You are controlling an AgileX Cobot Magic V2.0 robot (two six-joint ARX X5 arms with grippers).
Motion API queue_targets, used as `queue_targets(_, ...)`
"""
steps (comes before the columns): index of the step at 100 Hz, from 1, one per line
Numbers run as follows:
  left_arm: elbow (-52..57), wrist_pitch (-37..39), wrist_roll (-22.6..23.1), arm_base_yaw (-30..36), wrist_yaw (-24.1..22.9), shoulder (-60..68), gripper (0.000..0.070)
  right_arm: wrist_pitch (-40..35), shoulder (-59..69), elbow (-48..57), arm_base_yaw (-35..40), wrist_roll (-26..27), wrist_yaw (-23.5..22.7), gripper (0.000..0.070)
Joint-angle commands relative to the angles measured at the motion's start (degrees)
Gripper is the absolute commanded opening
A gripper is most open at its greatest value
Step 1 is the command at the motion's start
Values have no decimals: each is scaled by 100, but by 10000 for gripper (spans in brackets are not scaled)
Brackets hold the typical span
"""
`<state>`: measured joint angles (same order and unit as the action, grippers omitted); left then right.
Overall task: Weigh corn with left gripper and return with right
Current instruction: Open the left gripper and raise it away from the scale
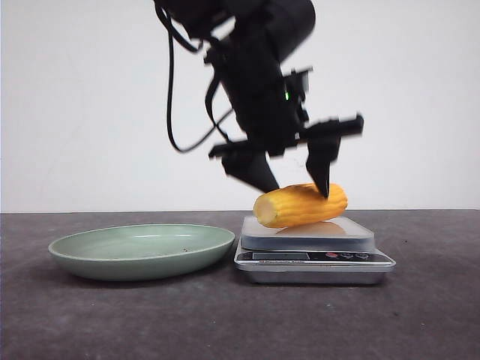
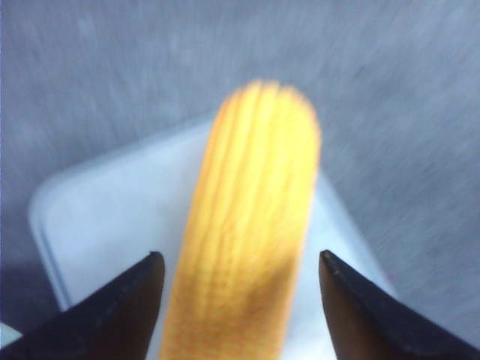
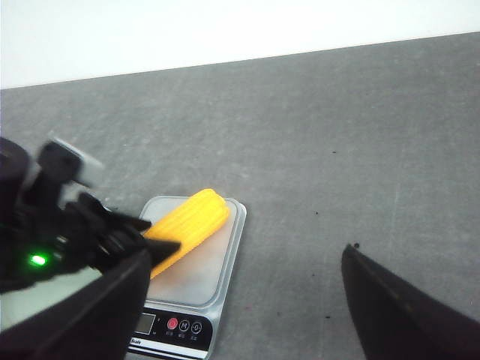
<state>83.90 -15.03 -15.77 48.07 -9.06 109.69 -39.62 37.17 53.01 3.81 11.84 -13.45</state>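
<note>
Front view: one corn (image 1: 301, 205) on one scale (image 1: 313, 249); one plate (image 1: 141, 251).

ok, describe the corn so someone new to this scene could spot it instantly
Start at the silver scale on the dark table, just right of the green plate. The corn lies on its side on the scale's platform, between the fingers of the open left pincer. It is the only yellow thing here: a short stubby cob with ribbed kernel rows and a paler cut end toward the plate.
</note>
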Motion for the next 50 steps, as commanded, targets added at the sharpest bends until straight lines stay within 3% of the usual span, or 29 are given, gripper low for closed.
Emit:
queue_targets(1, 103, 118, 179, 59, -20, -378, 393, 57, 15, 122, 17, -26, -4, 514)
queue_targets(25, 103, -382, 564, 59, -328, -1722, 393, 52, 15, 122, 20, -26, -7, 514)
queue_targets(50, 103, -1663, 905, 59, -629, -3506, 393, -20, 15, 122, 17, -76, -7, 514)
